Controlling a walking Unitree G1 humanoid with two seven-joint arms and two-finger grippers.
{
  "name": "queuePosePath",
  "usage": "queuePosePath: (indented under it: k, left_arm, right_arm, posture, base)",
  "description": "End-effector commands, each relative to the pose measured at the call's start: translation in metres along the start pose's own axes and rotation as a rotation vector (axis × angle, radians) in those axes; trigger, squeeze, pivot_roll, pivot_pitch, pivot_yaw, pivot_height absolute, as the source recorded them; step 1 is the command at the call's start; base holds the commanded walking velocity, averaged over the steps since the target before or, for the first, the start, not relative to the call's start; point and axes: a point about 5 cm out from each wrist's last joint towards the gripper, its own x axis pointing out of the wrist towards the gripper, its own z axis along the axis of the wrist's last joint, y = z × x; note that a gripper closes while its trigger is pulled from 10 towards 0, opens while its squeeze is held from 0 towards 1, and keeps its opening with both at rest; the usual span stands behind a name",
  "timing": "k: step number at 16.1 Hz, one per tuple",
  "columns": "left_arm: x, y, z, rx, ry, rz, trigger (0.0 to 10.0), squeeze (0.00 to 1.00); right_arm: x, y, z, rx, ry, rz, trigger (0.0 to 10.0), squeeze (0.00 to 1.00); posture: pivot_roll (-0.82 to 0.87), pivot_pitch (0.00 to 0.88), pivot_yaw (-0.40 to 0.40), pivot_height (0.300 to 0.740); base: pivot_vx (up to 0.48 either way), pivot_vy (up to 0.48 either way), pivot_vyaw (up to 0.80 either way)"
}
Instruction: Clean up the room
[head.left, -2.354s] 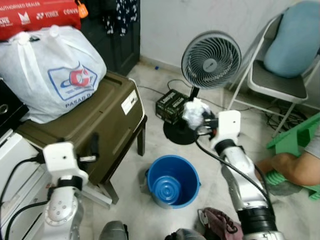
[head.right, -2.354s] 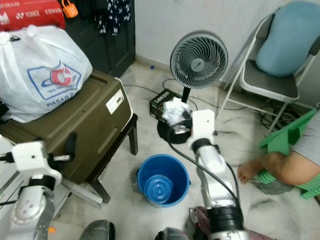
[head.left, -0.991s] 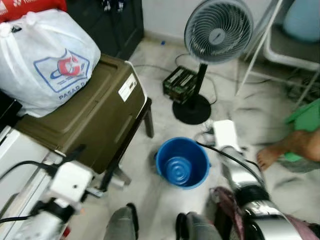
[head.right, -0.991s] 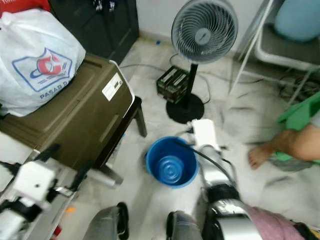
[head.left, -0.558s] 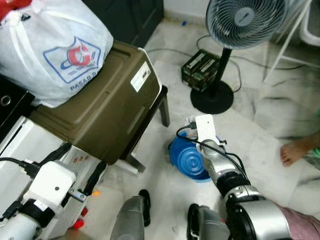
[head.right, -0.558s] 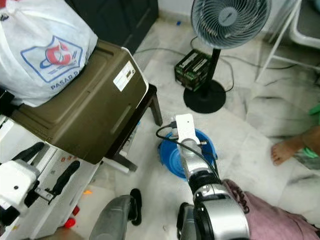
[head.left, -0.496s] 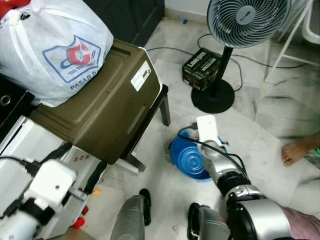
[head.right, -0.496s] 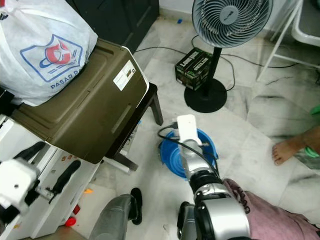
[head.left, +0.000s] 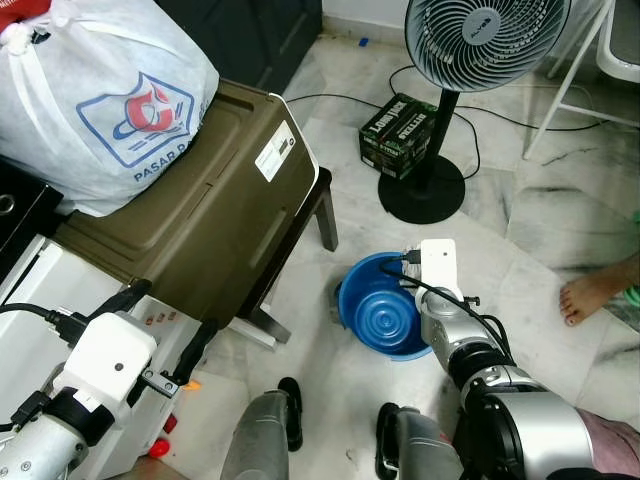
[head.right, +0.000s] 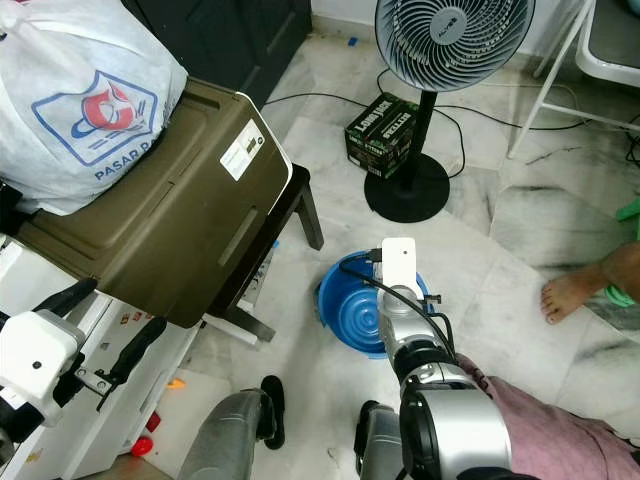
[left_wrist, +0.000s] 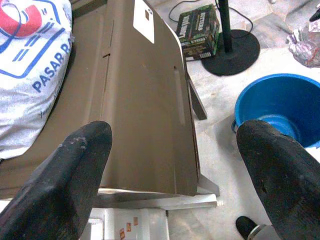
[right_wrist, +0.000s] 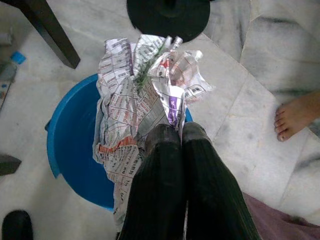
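My right gripper (right_wrist: 181, 131) is shut on a crumpled wad of newspaper (right_wrist: 145, 100) and holds it over the blue bucket (right_wrist: 70, 145). From the head, the right wrist's white housing (head.left: 438, 266) hangs above the bucket's (head.left: 352, 300) right rim and hides the fingers. The bucket stands on the marble floor and looks bare inside. My left gripper (head.left: 165, 325) is open and raised at my left, beside the brown case (head.left: 200, 220). In the left wrist view its two fingers (left_wrist: 80, 165) stand far apart, with the bucket (left_wrist: 270, 100) and the paper wad (left_wrist: 305, 42) beyond.
The brown case rests on a dark stool, with a white plastic bag (head.left: 100, 100) on top. A standing fan (head.left: 485, 45) and a black-green box (head.left: 400, 122) are behind the bucket. A person's bare foot (head.left: 590, 295) is at the right. Cables lie by the fan.
The head camera has tilted down and shifted. My right arm has carried the paper wad from in front of the fan base down to above the bucket. The left gripper stays open.
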Motion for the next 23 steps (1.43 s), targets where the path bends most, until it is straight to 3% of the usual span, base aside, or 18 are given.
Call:
queuePosePath:
  k: [1, 9, 10, 12, 15, 16, 19, 21, 22, 23]
  left_arm:
    - [-0.002, 0.0, 0.0, -0.001, 0.011, 0.001, 10.0, 0.0]
    - [0.001, -0.003, -0.002, -0.013, 0.01, 0.026, 10.0, 0.0]
    - [0.005, -0.005, -0.003, -0.026, 0.002, 0.035, 10.0, 0.0]
    - [0.012, -0.007, -0.005, -0.041, -0.014, 0.05, 10.0, 0.0]
    - [0.036, -0.013, -0.006, -0.072, -0.072, 0.075, 10.0, 0.0]
    - [0.048, -0.017, -0.007, -0.091, -0.101, 0.092, 10.0, 0.0]
    - [0.071, -0.025, -0.006, -0.12, -0.146, 0.101, 10.0, 0.0]
    - [0.08, -0.028, -0.007, -0.131, -0.164, 0.106, 10.0, 0.0]
    - [0.086, -0.03, -0.008, -0.139, -0.174, 0.117, 10.0, 0.0]
    - [0.088, -0.03, -0.007, -0.141, -0.182, 0.148, 10.0, 0.0]
  right_arm:
    - [-0.002, 0.007, -0.002, 0.02, 0.013, 0.022, 10.0, 1.0]
    - [-0.001, 0.012, 0.012, 0.061, -0.066, 0.08, 10.0, 1.0]
    - [-0.004, 0.022, 0.018, 0.072, -0.103, 0.173, 10.0, 1.0]
    - [-0.008, 0.033, 0.021, -0.001, -0.144, 0.268, 10.0, 1.0]
    - [-0.027, 0.051, 0.014, -0.146, -0.242, 0.52, 10.0, 1.0]
    - [-0.04, 0.048, 0.012, -0.179, -0.301, 0.618, 10.0, 0.0]
    - [-0.047, 0.024, 0.007, -0.192, -0.309, 0.652, 10.0, 0.0]
    - [-0.047, 0.007, 0.004, -0.156, -0.297, 0.602, 10.0, 0.0]
    - [-0.05, -0.008, 0.006, -0.194, -0.356, 0.494, 10.0, 0.0]
    - [-0.057, -0.015, 0.011, -0.193, -0.448, 0.46, 10.0, 0.0]
  posture:
    - [0.34, 0.322, 0.132, 0.74]
    - [0.31, 0.315, 0.121, 0.74]
    - [0.29, 0.305, 0.112, 0.74]
    - [0.25, 0.293, 0.099, 0.74]
    - [0.15, 0.239, 0.05, 0.74]
    - [0.1, 0.206, 0.028, 0.74]
    - [0.01, 0.153, 0.002, 0.74]
    - [-0.03, 0.123, -0.012, 0.74]
    - [-0.05, 0.092, -0.028, 0.74]
    - [-0.05, 0.073, -0.039, 0.74]
  base:
    - [0.0, 0.0, 0.0]
    - [0.0, 0.0, 0.0]
    - [0.0, 0.0, 0.0]
    - [0.0, 0.0, 0.0]
    - [0.0, 0.0, 0.0]
    - [0.0, 0.0, 0.0]
    - [0.0, 0.0, 0.0]
    - [0.0, 0.0, 0.0]
    - [0.0, 0.0, 0.0]
    - [0.0, 0.0, 0.0]
